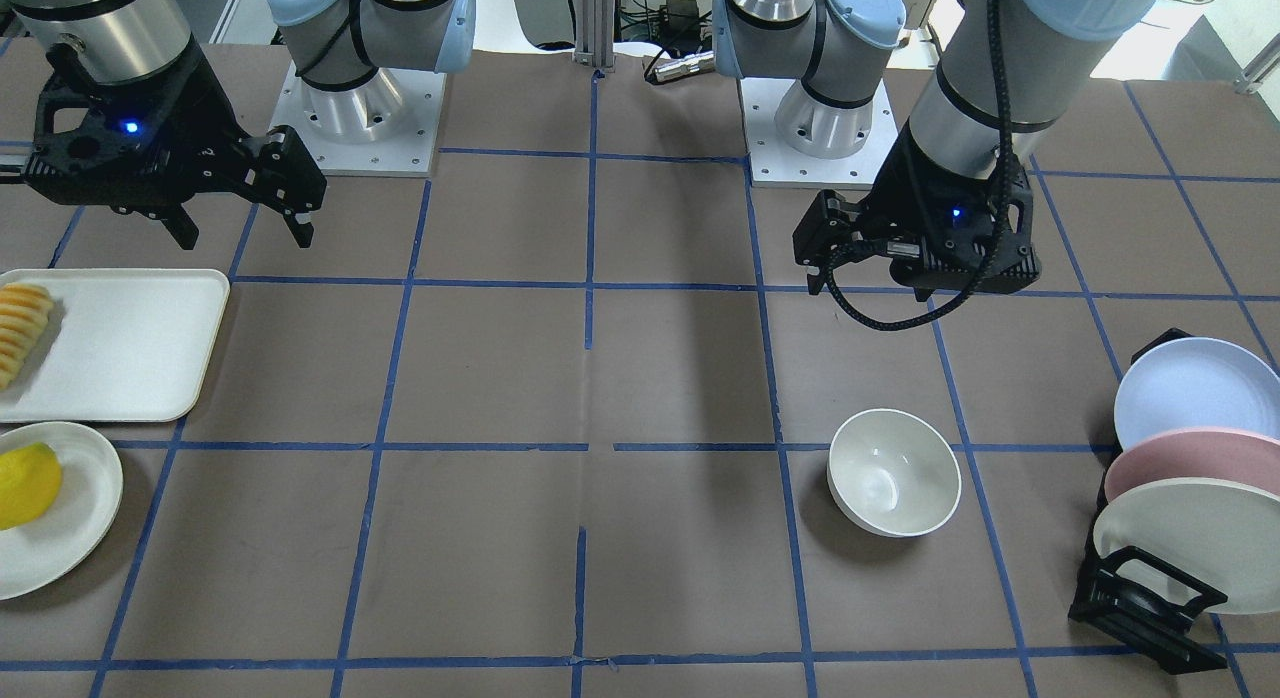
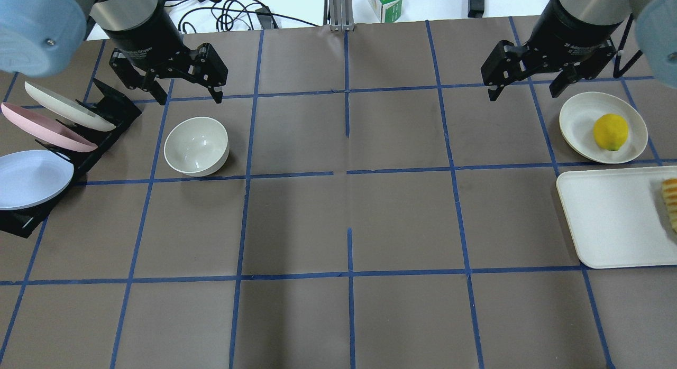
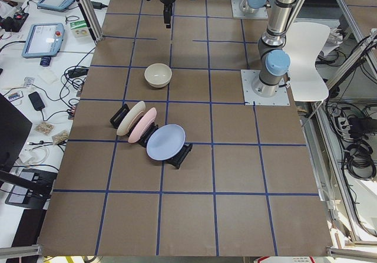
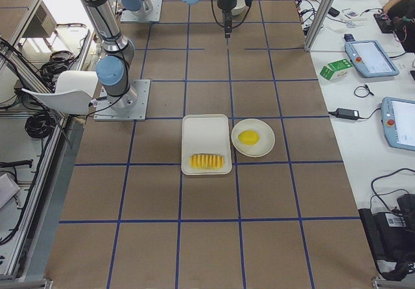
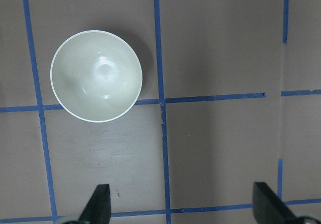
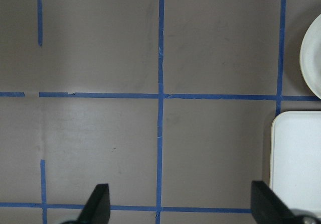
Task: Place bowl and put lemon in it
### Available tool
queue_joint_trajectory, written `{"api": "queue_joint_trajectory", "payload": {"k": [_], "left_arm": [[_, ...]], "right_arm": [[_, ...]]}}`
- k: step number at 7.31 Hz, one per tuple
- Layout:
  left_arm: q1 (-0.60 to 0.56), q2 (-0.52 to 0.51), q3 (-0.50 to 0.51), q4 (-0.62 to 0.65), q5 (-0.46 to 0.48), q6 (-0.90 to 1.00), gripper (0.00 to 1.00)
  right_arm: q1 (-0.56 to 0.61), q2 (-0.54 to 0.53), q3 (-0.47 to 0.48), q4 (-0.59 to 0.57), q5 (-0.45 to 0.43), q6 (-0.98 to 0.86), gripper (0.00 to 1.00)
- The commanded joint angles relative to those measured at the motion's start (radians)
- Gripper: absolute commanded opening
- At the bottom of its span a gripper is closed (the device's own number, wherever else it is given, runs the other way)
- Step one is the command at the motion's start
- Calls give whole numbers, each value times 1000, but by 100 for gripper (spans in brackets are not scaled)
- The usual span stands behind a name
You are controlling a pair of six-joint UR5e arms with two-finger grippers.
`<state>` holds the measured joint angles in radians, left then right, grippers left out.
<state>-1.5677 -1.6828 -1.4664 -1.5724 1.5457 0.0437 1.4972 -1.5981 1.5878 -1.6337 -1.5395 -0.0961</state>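
Note:
The off-white bowl stands upright and empty on the brown table, left of centre; it also shows in the front view and the left wrist view. My left gripper hangs open and empty above the table just beyond the bowl, not touching it; its fingers frame bare table. The yellow lemon lies on a flat off-white plate at the right; it also shows in the front view. My right gripper is open and empty, up in the air left of that plate.
A white rectangular tray with orange-yellow sliced food lies next to the lemon's plate. A black dish rack at the far left holds three tilted plates, close to the bowl. Blue tape lines grid the table.

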Motion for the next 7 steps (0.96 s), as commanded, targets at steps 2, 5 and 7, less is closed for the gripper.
{"api": "queue_joint_trajectory", "payload": {"k": [2, 5, 7], "left_arm": [[0, -2, -2, 6, -1, 1, 100], [11, -5, -3, 11, 1, 15, 100], [12, -6, -5, 11, -3, 15, 100]], "right_arm": [[0, 1, 0, 0, -1, 1, 100], [-99, 33, -11, -5, -14, -150, 100], [-359, 33, -11, -5, -48, -460, 100]]}}
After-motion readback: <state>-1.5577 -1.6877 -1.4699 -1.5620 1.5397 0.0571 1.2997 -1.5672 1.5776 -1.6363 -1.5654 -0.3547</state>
